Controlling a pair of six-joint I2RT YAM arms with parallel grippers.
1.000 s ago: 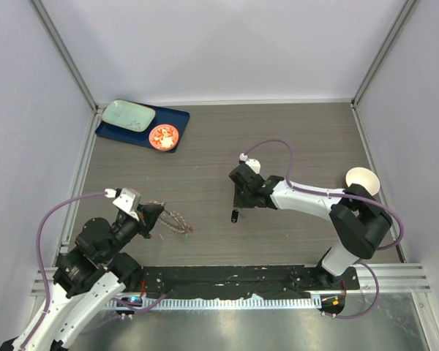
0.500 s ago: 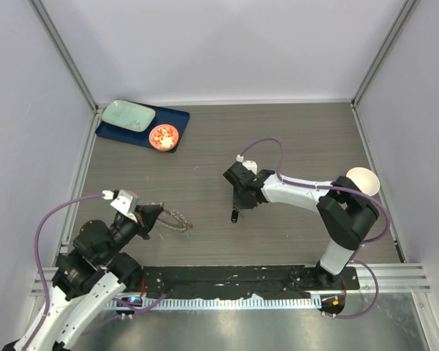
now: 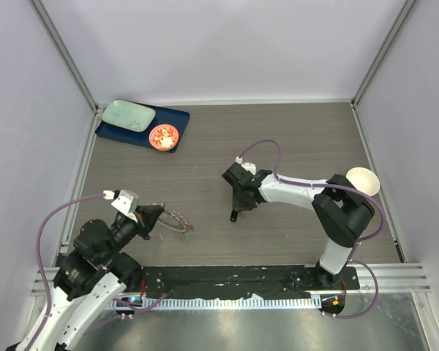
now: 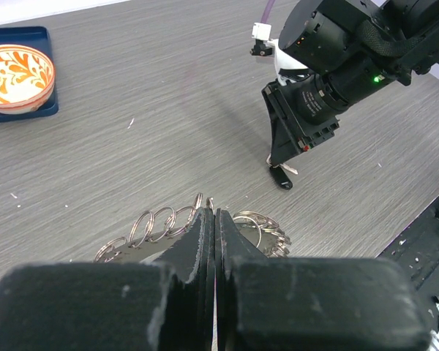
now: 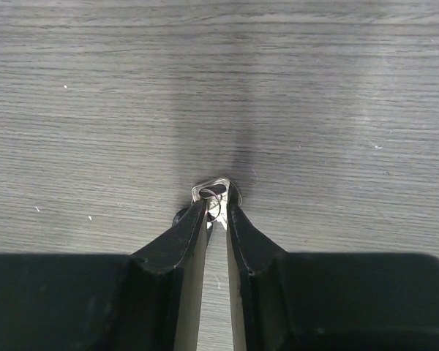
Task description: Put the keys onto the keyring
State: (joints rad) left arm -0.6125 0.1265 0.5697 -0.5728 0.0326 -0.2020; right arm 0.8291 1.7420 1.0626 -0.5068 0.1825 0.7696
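Note:
The keyring (image 3: 173, 219), a loop of small metal rings, is near the front left of the table; in the left wrist view (image 4: 155, 223) it fans out on both sides of the jaws. My left gripper (image 3: 152, 219) is shut on it. My right gripper (image 3: 236, 205) points down at mid-table, its fingertips closing on the metal end and small ring of the black key (image 5: 214, 193). The key's black head (image 3: 234, 216) hangs at the table surface and also shows in the left wrist view (image 4: 281, 178). I cannot pick out the green and red keys.
A blue tray (image 3: 177, 117) at the back left holds a mint plate (image 3: 128, 115) and an orange-red patterned dish (image 3: 163, 136). A white cup (image 3: 362, 179) stands by the right arm. A black rail (image 3: 227, 278) runs along the near edge.
My right gripper has come down a little and tilted at the black key. My left gripper with the keyring has barely moved.

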